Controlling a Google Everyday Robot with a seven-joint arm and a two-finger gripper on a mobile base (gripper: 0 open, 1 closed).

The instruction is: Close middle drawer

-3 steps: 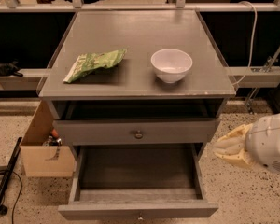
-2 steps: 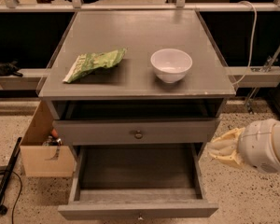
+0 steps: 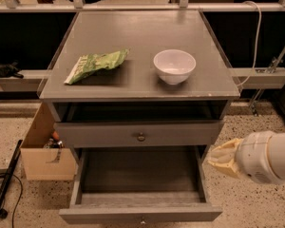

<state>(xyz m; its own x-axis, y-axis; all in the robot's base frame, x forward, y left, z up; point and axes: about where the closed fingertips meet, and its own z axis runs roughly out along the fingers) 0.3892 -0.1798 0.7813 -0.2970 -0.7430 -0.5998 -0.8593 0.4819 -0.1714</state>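
Since the earlier frame, the end effector had dropped a little lower. It was on the right, under the counter edge. It was closed. The middle drawer stuck far out, its right edge just beside the end effector. Bare floor lay around them.

High frontal view, jaws lower right

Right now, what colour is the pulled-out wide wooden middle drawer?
Grey: the middle drawer shows best in the camera view; the cream-covered gripper hangs beside it.
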